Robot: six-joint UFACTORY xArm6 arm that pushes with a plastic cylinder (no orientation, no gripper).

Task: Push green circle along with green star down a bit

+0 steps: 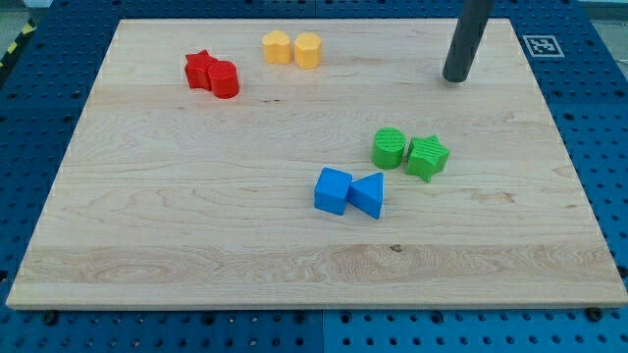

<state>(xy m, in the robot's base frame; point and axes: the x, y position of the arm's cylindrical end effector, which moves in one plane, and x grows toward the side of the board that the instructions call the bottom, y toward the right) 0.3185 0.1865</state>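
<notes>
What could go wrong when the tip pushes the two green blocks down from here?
1. My tip is above and to the right of the green star. A push from there may hit only the star and leave the green circle behind.
2. The blue cube and blue triangle lie just below-left of the circle; a slanted push could knock into them.
3. The green blocks sit side by side, so an off-centre push may split them.

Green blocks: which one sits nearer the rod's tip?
The green star, at the view's right of the green circle, lies nearer my tip, which is above both.
</notes>
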